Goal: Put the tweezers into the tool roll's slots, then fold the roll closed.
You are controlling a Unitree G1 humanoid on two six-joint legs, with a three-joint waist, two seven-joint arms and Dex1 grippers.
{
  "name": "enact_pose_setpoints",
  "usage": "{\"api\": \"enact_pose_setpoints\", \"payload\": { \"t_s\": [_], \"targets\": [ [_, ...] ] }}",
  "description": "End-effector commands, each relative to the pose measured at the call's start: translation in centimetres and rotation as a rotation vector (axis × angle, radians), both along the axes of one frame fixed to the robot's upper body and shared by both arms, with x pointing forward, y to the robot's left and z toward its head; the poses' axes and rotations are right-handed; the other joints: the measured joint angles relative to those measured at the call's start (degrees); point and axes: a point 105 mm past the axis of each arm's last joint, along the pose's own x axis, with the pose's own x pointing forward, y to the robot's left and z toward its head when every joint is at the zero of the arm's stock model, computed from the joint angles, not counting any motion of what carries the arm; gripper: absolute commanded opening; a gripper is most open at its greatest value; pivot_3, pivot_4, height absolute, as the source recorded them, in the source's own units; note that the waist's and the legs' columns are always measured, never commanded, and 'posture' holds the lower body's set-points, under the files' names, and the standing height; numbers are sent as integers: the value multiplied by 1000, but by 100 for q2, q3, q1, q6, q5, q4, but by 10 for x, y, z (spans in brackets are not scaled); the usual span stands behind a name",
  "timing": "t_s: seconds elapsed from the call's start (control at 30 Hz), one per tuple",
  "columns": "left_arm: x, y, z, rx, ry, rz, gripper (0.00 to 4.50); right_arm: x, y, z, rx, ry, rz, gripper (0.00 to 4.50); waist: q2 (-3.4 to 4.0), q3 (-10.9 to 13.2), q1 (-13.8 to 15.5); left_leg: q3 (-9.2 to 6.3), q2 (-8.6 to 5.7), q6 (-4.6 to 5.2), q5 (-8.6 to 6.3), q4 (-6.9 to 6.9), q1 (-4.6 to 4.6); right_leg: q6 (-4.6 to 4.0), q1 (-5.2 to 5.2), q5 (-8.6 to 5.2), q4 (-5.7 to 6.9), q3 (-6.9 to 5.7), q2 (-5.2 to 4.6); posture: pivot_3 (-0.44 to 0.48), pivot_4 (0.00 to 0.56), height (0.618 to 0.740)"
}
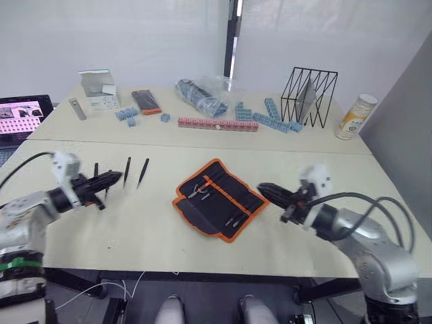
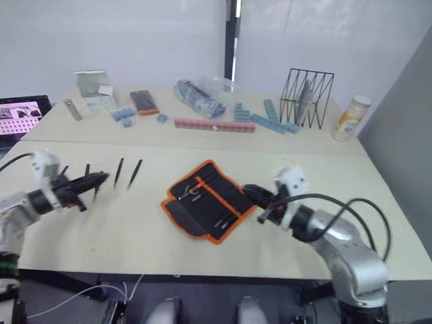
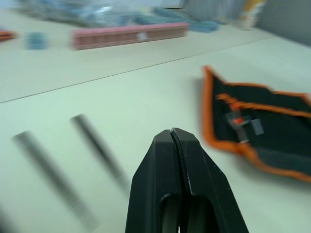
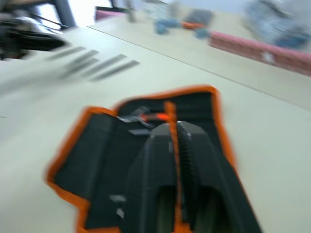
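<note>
Tool roll (image 1: pixel 219 198) lies open mid-tabletop (image 1: pixel 135 223), orange-trimmed; loose tweezers (image 1: pixel 142 173) toward the left edge. Left gripper (image 1: pixel 115 177) and right gripper (image 1: pixel 264 190): jaws closed, empty.

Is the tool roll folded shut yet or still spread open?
Spread open. The tool roll lies flat on the table, inner slots facing up, orange trim visible all round.

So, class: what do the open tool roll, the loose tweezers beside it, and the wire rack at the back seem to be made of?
Tool roll: likely woven fabric, matte black with orange edging; it lies flat and limp.
Tweezers: probably metal with a dark matte coating; thin, stiff, pointed.
Wire rack: apparently black-coated metal wire; thin straight rods forming an open frame.
</note>
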Motion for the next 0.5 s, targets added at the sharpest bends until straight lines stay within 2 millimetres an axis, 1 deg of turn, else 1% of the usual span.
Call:
{"api": "enact_pose_setpoints", "payload": {
  "t_s": [0.03, 0.07, 0.13, 0.17, 0.2, 0.27, 0.3, 0.33, 0.4, 0.5],
  "targets": [
    [-29, 57, 10, 68, -55, 218, 1451, -3, -44, -5, -54, -40, -184, 1812, -13, 3, 5, 5, 0, 0, 0, -2, 0, -2, 0, 1, -1, 0, -4, 0, 150, 740],
    [-37, 64, 6, 86, -46, 242, 1788, -5, -51, -8, -58, -39, -210, 2184, -17, 5, 4, 9, 0, 0, 0, -8, 0, -2, -2, 1, -4, 0, -5, 0, 150, 740],
    [-59, 87, -4, 119, -8, 322, 2560, -10, -77, -19, -46, -33, -310, 2966, -18, 5, 8, 11, 0, -2, -1, -27, 0, -3, -7, 2, -11, 0, -6, 0, 150, 740],
    [-70, 98, -6, 116, -5, 371, 2777, -14, -92, -27, -57, -26, -360, 3175, -18, 5, 9, 12, 1, -3, -2, -29, 1, -3, -7, 2, -11, -1, -6, 0, 150, 740],
    [-79, 107, -7, 113, -9, 413, 3143, -18, -103, -32, -66, -21, -397, 3554, -18, 5, 17, 12, 1, -5, -3, -36, 4, -4, -7, 1, -12, -1, -6, 0, 150, 740],
    [-92, 118, -4, 82, -36, 472, 3794, -26, -121, -39, -73, -15, -443, 4206, -17, 5, 35, 13, 2, -9, -6, -39, 5, -6, -8, 0, -18, -4, -10, 0, 150, 740],
    [-97, 121, -3, 72, -45, 487, 4131, -29, -125, -39, -66, -19, -449, 4500, -17, 6, 39, 15, 1, -11, -7, -39, 5, -7, -10, -1, -22, -4, -12, 0, 150, 740],
    [-101, 122, -3, 70, -50, 495, 4434, -31, -127, -38, -56, -28, -454, 4500, -16, 7, 35, 17, 2, -12, -8, -39, 5, -7, -13, -1, -23, -6, -15, 0, 150, 740],
    [-105, 123, -2, 63, -59, 505, 4475, -32, -125, -38, -52, -35, -445, 4500, -14, 8, 19, 22, 6, -12, -8, -39, 7, -9, -21, 0, -23, -8, -18, 0, 150, 740],
    [-105, 121, -2, 44, -61, 507, 4475, -30, -115, -37, -36, -40, -417, 4500, -14, 8, -2, 24, 11, -12, -8, -39, 17, -15, -34, 3, -26, -13, -21, 0, 150, 740]
  ]
}}
